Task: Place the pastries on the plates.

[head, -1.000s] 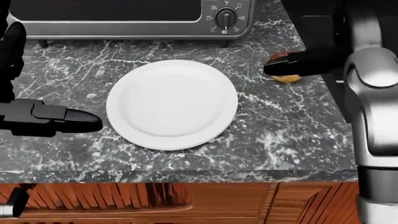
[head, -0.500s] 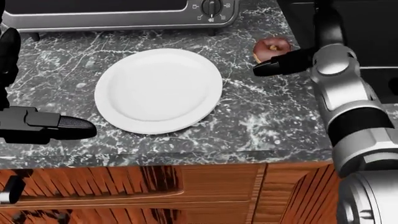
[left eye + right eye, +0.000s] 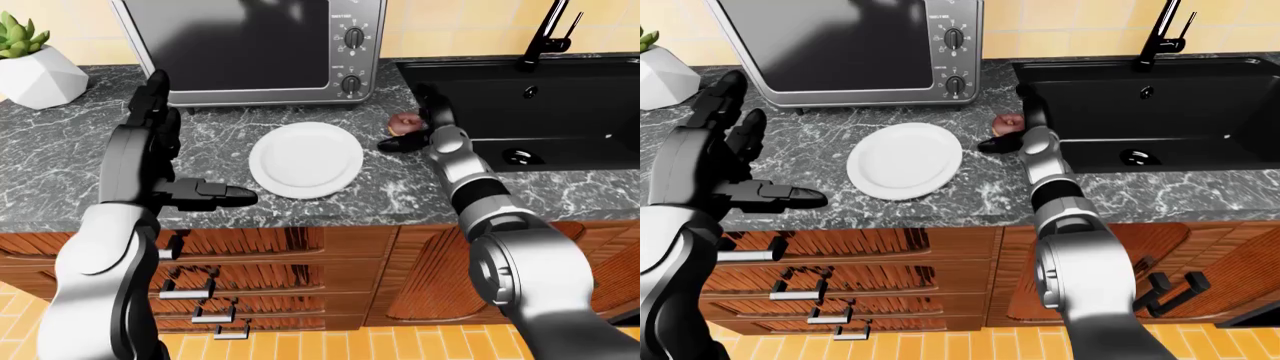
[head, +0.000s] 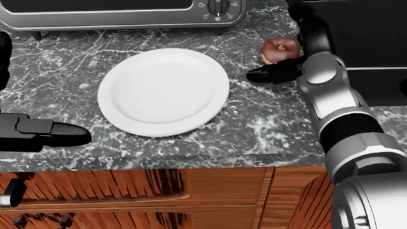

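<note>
A white plate [image 4: 163, 91] lies empty on the dark marble counter [image 4: 254, 133]. A brown pastry with a reddish top [image 4: 278, 49] lies on the counter to the plate's right, by the sink edge. My right hand [image 4: 286, 52] stands about the pastry with open fingers: one black finger [image 4: 270, 74] lies below it and others rise at its right side. My left hand [image 3: 185, 161] is open and empty at the plate's left, thumb [image 4: 60, 133] pointing toward the plate.
A toaster oven [image 3: 255, 45] stands above the plate. A black sink [image 3: 530, 112] with a tap lies to the right. A potted plant [image 3: 35, 64] sits at far left. Wooden drawers [image 3: 250, 262] lie below the counter edge.
The head view shifted, so plate and pastry sit a little higher and more to the left in the picture. My right hand moved from over the pastry to beside and below it, so the pastry now shows.
</note>
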Tool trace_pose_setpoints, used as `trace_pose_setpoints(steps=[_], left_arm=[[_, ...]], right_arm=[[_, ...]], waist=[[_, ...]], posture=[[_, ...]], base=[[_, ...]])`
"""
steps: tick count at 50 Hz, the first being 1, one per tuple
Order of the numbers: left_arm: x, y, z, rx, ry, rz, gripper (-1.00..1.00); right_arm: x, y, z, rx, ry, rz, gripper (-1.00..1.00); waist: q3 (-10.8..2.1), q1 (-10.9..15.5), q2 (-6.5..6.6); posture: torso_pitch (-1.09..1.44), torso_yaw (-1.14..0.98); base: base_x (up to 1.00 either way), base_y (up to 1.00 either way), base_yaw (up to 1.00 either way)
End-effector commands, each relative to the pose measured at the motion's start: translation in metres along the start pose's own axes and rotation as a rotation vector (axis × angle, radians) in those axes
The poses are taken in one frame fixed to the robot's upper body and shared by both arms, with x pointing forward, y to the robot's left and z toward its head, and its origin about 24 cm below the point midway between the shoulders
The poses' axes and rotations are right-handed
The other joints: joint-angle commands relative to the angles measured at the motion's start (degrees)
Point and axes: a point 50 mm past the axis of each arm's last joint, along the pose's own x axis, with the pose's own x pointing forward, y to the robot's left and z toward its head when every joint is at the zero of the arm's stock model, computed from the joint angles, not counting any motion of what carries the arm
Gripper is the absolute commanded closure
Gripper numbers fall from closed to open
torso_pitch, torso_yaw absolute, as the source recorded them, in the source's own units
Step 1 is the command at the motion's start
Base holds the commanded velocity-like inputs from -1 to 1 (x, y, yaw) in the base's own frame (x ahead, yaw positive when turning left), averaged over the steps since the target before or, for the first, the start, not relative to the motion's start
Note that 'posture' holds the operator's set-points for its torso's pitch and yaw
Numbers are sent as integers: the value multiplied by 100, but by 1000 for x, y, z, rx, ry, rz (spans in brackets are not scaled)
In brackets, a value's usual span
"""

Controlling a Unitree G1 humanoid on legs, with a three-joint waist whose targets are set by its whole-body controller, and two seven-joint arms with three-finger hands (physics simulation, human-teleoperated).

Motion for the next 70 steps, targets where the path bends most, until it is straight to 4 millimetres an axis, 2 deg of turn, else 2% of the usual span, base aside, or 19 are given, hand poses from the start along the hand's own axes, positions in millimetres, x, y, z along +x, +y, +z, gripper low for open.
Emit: trace_pose_setpoints(steps=[1,8,16,19,23,24,27,35,43,52,59,70], left_arm=[[-2,2,13,15,-78,16,-100],[-4,4,14,16,-81,19,-100],[-4,5,16,22,-85,22,-100],[-5,6,19,24,-88,23,-100],[-4,6,22,24,-91,23,-100],[-3,6,22,24,-92,23,-100],[-2,5,24,24,-95,21,-100],[-5,7,23,29,-92,26,-100],[-5,6,21,32,-84,28,-100],[-5,5,20,34,-80,27,-100],[-5,6,19,36,-79,28,-100],[-4,5,21,36,-80,22,-100]], right_arm=[[2,-12,28,9,-104,-43,-36],[2,-12,28,0,-103,-44,-18],[2,-14,26,-10,-100,-47,-11],[2,-16,28,-22,-106,-48,9],[2,-18,32,-24,-115,-51,22],[2,-19,36,-31,-130,-46,33],[2,-20,42,-35,-150,-43,47],[1,-21,51,-35,-193,-41,66],[-6,-8,76,2,-265,47,69],[-30,28,113,18,-402,307,72],[-39,43,114,46,-407,423,72],[-57,64,114,-9,-421,561,69]], waist=[[-163,-1,6],[-166,5,4],[-161,12,-9],[-160,16,-14],[-145,22,-22],[-141,26,-23],[-132,30,-25],[-108,34,-27],[-96,38,-31],[-80,26,-8],[-88,20,16],[-98,-3,57]], posture=[[0,0],[0,0],[0,0],[0,0],[0,0],[0,0],[0,0],[0,0],[0,0],[0,0],[0,0],[0,0]], base=[[0,0,0],[0,0,0],[0,0,0],[0,0,0],[0,0,0],[0,0,0],[0,0,0],[0,0,0],[0,0,0],[0,0,0],[0,0,0],[0,0,0]])
